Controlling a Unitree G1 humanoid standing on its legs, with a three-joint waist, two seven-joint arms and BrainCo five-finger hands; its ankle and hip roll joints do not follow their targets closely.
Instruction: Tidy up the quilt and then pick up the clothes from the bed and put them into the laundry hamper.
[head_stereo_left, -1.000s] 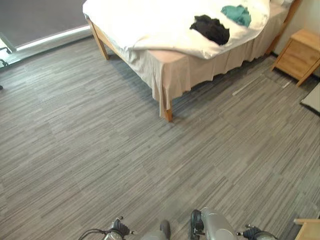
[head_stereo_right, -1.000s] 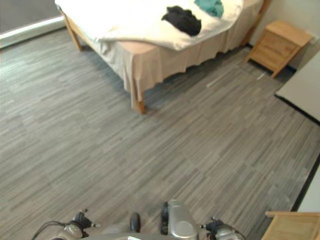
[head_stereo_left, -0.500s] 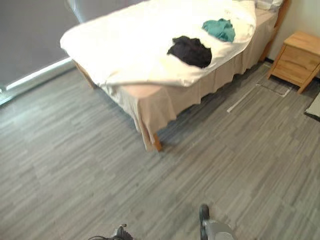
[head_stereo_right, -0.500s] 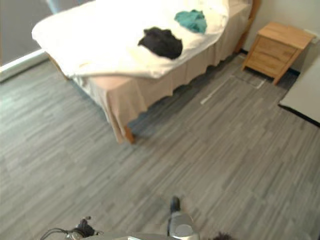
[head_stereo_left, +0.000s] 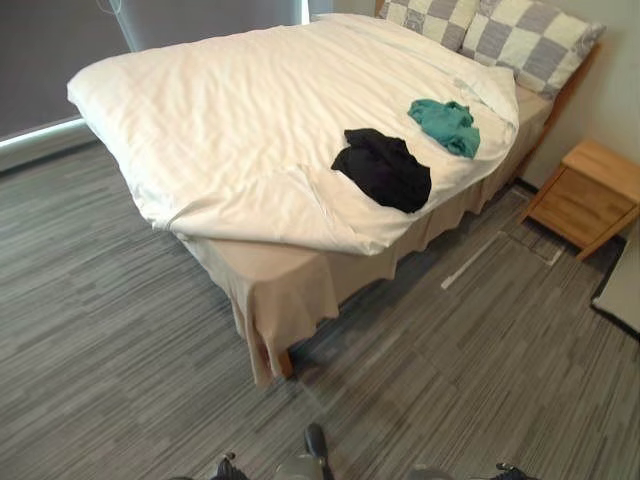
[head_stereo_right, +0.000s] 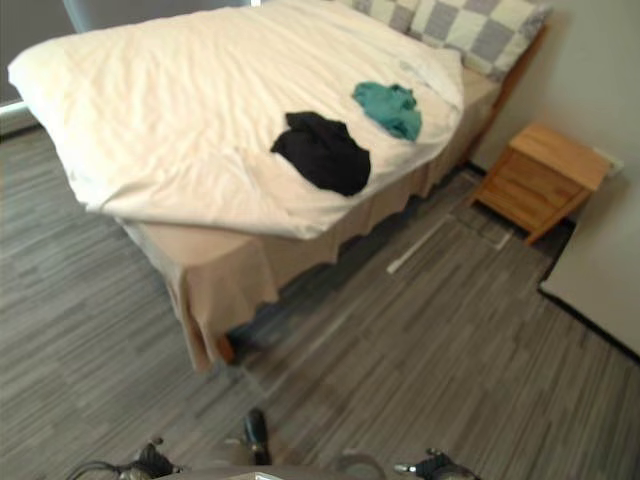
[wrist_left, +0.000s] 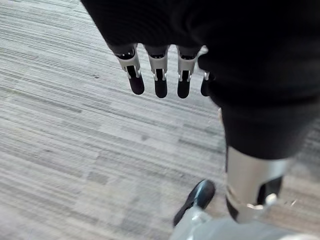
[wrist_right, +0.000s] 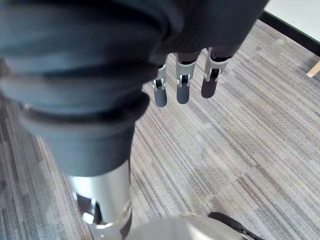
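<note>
Left hand (wrist_left: 157, 75) and right hand (wrist_right: 184, 80) hang over bare grey floor (head_stereo_left: 480, 340), fingers straight and relaxed, holding nothing. Well beyond them, the bed (head_stereo_left: 290, 290) — rumpled white quilt (head_stereo_left: 230, 130), black garment (head_stereo_left: 383, 170), then teal garment (head_stereo_left: 446, 124) farther off.

Silver dark-tipped fingers (wrist_left: 159, 80), ribbed black covers

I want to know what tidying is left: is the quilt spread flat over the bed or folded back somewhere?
Mostly spread. The quilt covers the bed, but its near corner is turned up, baring the tan sheet.
</note>
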